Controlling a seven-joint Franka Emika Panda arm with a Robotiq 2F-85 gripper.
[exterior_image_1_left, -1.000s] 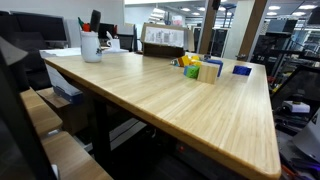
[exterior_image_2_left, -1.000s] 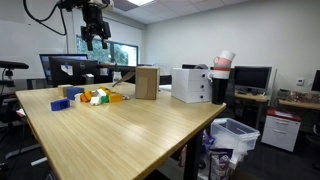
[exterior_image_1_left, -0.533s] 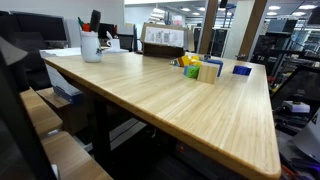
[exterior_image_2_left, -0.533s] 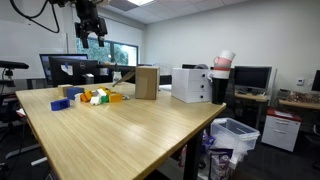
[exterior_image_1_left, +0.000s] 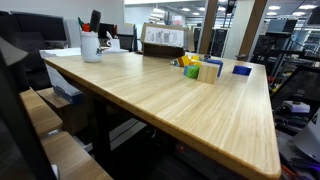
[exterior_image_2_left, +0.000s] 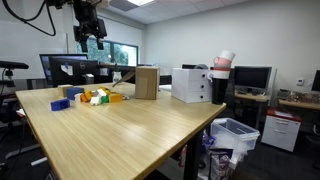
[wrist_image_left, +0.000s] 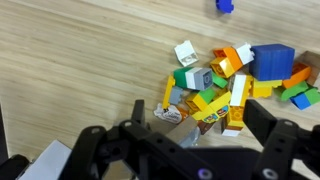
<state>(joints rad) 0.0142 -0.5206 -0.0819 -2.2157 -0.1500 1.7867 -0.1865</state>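
**A:** How do the jaws stand?

**B:** They are spread wide and hold nothing. In an exterior view they hang from the arm in the upper left of the frame, well above the surface.

**A:** And the toy blocks?

**B:** The heap of toy blocks lies on the surface, far below the jaws and apart from them. In the wrist view it fills the centre-right and upper right of the frame. The two dark jaw tips come in from the bottom edge, one at lower left and one at lower right. The heap sits above the gap between them, nearer the right-hand tip.

**A:** Anything around it?

**B:** A small blue piece lies alone at the top edge. In an exterior view a cardboard box stands just to the right of the heap.
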